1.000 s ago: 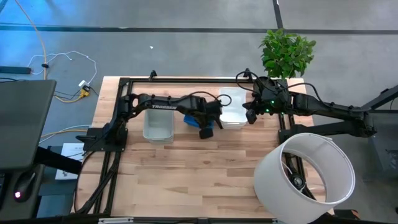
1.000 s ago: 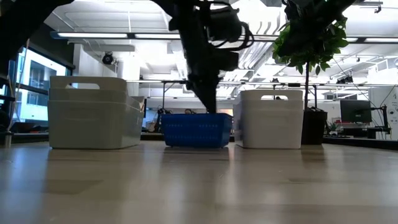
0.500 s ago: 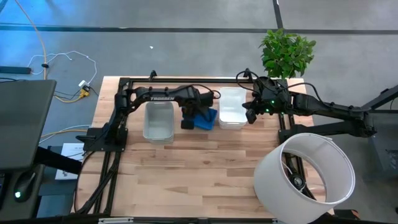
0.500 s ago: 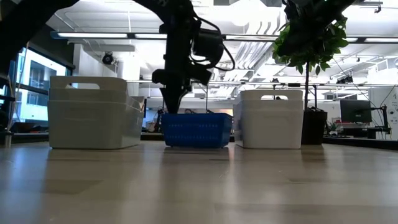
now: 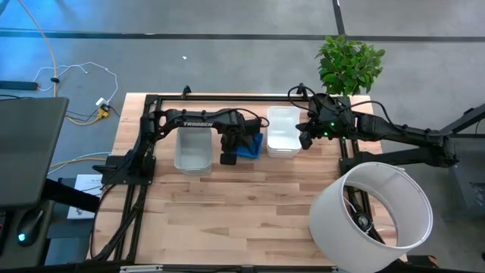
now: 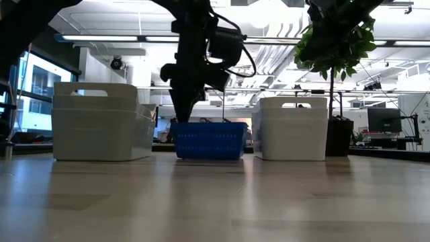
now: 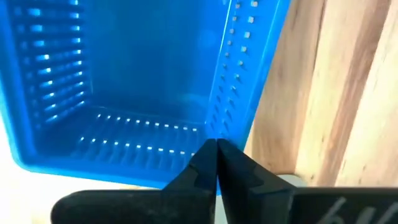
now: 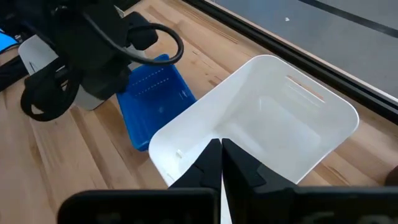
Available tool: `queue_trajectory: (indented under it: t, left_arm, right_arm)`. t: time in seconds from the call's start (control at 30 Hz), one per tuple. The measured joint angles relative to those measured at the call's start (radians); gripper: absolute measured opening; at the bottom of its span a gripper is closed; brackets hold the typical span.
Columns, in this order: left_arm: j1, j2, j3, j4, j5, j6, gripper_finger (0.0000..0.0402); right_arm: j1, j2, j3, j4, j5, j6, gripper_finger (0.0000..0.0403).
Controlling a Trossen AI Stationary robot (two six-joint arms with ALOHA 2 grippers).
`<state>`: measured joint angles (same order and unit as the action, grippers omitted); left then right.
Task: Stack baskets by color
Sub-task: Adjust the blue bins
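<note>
A blue perforated basket (image 5: pixel 251 144) (image 6: pixel 209 140) stands on the table between a translucent grey stack (image 5: pixel 193 148) (image 6: pixel 101 121) and a white stack (image 5: pixel 282 131) (image 6: pixel 292 128). My left gripper (image 6: pixel 183 119) (image 5: pixel 229 150) is shut and points straight down at the blue basket's end nearest the grey stack. Its wrist view looks into the blue basket (image 7: pixel 124 74) past the shut fingertips (image 7: pixel 216 149). My right gripper (image 8: pixel 221 149) (image 5: pixel 307 136) is shut and hangs raised beside the white stack (image 8: pixel 267 124), touching nothing. My left gripper comes from above with its shut fingertips level with the blue basket's rim, at the perforated end wall (image 7: pixel 230 93) facing the grey stack. I cannot tell whether the fingers touch that wall. The basket stands flat on the table.
A large white cylinder (image 5: pixel 371 212) lies at the near right corner. A potted plant (image 5: pixel 348 64) (image 6: pixel 332 40) stands at the far right. A black frame (image 5: pixel 227 97) borders the table's far and left sides. Bare wood (image 5: pixel 227 212) fills the near half.
My left gripper has swung toward the table's left, from over the middle of the blue basket to its end beside the grey stack. It has tipped to point straight down and stayed shut.
</note>
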<state>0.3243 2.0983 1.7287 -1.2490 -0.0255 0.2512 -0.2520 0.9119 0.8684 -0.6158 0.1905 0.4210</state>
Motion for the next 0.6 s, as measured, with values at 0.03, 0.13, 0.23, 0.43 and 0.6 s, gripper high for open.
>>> queue_trajectory:
  t: [0.03,0.13,0.23,0.43,0.6]
  left_arm:
    - [-0.005,0.000,0.000,-0.002,0.003,-0.008,0.0000]
    - [-0.018,0.000,0.000,-0.014,0.049,-0.014,0.0000]
    - [-0.035,0.000,0.000,-0.022,0.083,-0.032,0.0000]
    - [-0.059,-0.004,0.000,-0.030,0.075,-0.032,0.0000]
    - [-0.041,-0.080,0.000,-0.015,0.044,-0.064,0.0000]
  right_arm:
    - [0.000,0.000,0.000,0.000,0.000,0.000,0.0000]
    - [0.000,0.000,0.000,0.000,0.000,-0.002,0.0000]
    - [0.000,0.000,0.000,0.000,0.000,-0.003,0.0000]
    - [0.000,0.000,0.000,0.000,0.000,-0.003,0.0000]
    - [0.000,0.000,0.000,0.000,0.000,-0.006,0.0000]
